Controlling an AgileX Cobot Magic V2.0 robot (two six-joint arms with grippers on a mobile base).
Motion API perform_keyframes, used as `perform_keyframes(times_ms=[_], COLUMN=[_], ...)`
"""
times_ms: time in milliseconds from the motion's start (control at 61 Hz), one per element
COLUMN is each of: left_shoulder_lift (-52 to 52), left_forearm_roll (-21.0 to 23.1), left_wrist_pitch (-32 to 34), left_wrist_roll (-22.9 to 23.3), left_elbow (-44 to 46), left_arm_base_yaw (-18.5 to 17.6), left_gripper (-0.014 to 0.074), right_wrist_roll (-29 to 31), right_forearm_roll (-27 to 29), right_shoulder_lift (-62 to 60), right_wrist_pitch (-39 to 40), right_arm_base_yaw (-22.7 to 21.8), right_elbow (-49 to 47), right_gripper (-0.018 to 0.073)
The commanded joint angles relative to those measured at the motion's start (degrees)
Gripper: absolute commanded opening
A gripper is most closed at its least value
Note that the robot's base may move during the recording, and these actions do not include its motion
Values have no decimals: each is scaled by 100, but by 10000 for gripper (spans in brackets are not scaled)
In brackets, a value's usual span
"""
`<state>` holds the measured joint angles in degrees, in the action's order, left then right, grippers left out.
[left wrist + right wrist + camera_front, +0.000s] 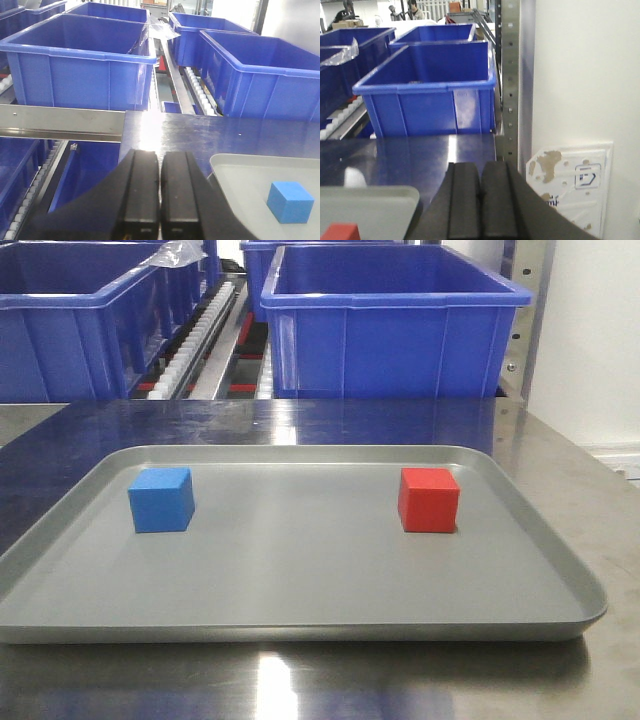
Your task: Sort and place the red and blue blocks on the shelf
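A blue block (161,499) sits on the left of a flat grey tray (300,580), and a red block (429,499) on its right. The blue block also shows in the left wrist view (290,201), the red block's corner in the right wrist view (340,232). My left gripper (160,160) is shut and empty, left of the tray's far left corner. My right gripper (481,170) is shut and empty, right of the tray's far right corner. The shelf (60,122) with roller tracks (190,345) stands behind the table. Neither gripper shows in the front view.
Large blue bins (390,325) stand on the shelf, several in the left wrist view (80,60). A perforated steel upright (511,75) and a white wall (580,70) stand to the right. The tray lies on a shiny steel tabletop (570,470).
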<state>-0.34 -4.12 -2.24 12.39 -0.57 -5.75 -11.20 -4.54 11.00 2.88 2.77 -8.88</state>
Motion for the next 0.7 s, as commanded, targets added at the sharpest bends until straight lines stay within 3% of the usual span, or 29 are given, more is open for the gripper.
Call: perform_keyframes(times_ms=[0,197,295,688], left_shoulder_lift=[-105,-105,-105,-105], left_forearm_roll=[29,29,29,29], left_wrist_pitch=[512,512,512,512], left_wrist_roll=[19,19,19,19], left_elbow=[-238,-238,-238,-238], left_arm_base_yaw=[11,11,11,11], left_gripper=[132,132,132,132], right_wrist_roll=[4,4,4,4], right_forearm_roll=[-3,7,25,66], right_shoulder_lift=[587,1858,2555,4543], right_wrist_pitch=[584,499,23,-3715], right_arm_base_yaw=[-29,-29,-24,531], right_elbow=[-630,-1597,-2191,-4477], right_gripper=[46,46,46,46])
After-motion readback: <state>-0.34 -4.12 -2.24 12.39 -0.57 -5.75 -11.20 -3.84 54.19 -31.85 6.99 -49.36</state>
